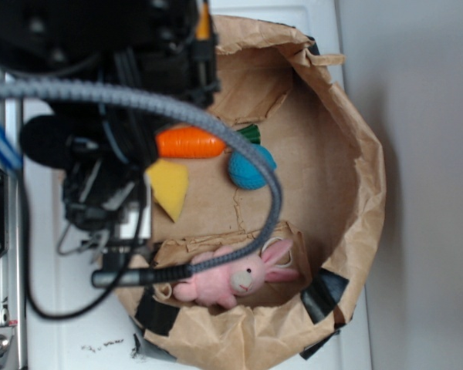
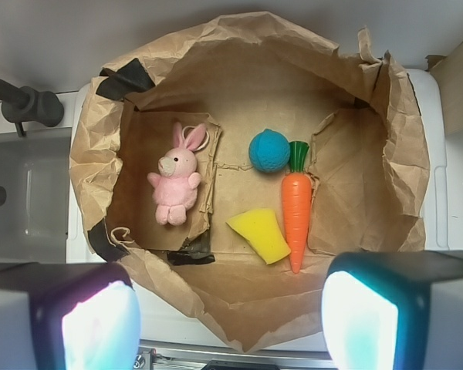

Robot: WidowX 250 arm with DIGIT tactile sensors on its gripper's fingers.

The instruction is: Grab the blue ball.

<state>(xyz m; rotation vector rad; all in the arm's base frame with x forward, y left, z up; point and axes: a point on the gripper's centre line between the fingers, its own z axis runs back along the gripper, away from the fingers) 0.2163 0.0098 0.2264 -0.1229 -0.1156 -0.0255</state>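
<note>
Blue ball (image 2: 268, 150) lies on the floor of the crumpled paper bag (image 2: 386, 116), just above centre in the wrist view, touching the toy carrot's (image 2: 296, 206) green top. Pincer (image 2: 228, 316) is spread wide, held high — fingers not yet down.

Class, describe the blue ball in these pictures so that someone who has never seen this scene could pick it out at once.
Look inside the crumpled brown paper bag lying open on the white counter. On its floor, the blue ball sits by the leafy green end of the orange carrot, with the pink plush bunny farther off and the yellow wedge nearer the gripper. It is the only round, teal-blue thing there.
</note>
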